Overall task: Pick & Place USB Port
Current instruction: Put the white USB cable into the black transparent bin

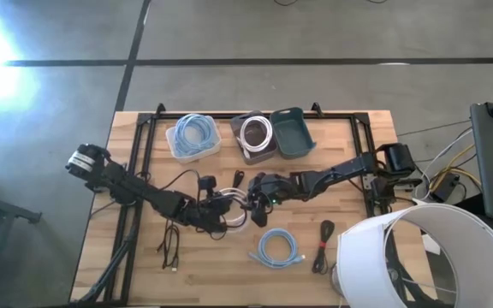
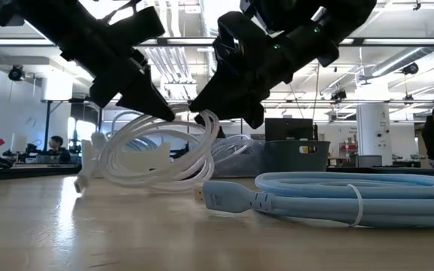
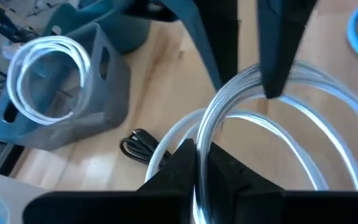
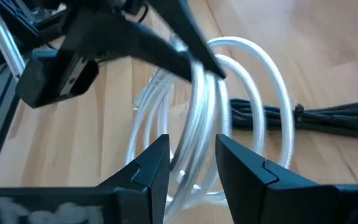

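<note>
A white braided cable coil point(image 1: 236, 212) stands tipped up near the table's middle, its lower loops point(image 2: 145, 179) on the wood and a plug end point(image 2: 81, 181) on the table. My left gripper point(image 1: 222, 205) comes from the left and is shut on the coil's raised part. My right gripper point(image 1: 258, 195) comes from the right and is open. Its two fingers point(image 4: 151, 168) stand on either side of the coil's strands point(image 4: 197, 124); I cannot tell whether they touch. My left gripper pinches a strand at the raised top of the white coil point(image 3: 205, 134) between its two fingers. The fingers slant down from the table's left and lie across the strand. The coil hangs tilted below the fingers point(image 2: 160, 105), with its lower loops on the table.
At the far edge stand a clear tub with a blue cable point(image 1: 193, 135), a grey bin with a white cable point(image 1: 255, 135) and a teal bin point(image 1: 293, 133). A blue cable coil point(image 1: 277, 248) and black cables point(image 1: 323, 244) point(image 1: 173, 244) lie nearer. A white lampshade point(image 1: 426, 257) overhangs the near right corner.
</note>
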`<state>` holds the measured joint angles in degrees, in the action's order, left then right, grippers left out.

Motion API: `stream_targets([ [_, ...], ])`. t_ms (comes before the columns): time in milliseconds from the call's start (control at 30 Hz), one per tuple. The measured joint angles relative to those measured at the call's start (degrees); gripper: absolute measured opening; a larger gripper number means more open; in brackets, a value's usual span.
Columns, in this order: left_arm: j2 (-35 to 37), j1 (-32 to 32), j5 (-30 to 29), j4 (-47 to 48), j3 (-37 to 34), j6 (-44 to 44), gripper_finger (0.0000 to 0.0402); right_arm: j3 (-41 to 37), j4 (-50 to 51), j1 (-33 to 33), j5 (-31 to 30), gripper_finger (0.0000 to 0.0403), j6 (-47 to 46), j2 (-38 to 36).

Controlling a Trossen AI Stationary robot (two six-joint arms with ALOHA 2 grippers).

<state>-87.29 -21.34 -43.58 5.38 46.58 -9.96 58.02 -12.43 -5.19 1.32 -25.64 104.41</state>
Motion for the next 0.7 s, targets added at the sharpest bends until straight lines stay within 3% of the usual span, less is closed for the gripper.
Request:
stream_targets([
  [167,0.04,0.03,-0.67,-0.4,0.72,-0.09,0.003,-0.13,0.53,-0.08,-0.94,0.0101,0.22,0.04],
  [400,0.13,0.0,-0.57,-0.32,1.2,-0.09,0.0032,-0.17,0.72,0.2,-1.4,0.0019,3.23,0.04],
  [700,0.24,0.0,0.3,0.83,1.19,-0.22,0.0035,3.02,5.88,0.31,-1.5,0.0015,3.22,0.04],
])
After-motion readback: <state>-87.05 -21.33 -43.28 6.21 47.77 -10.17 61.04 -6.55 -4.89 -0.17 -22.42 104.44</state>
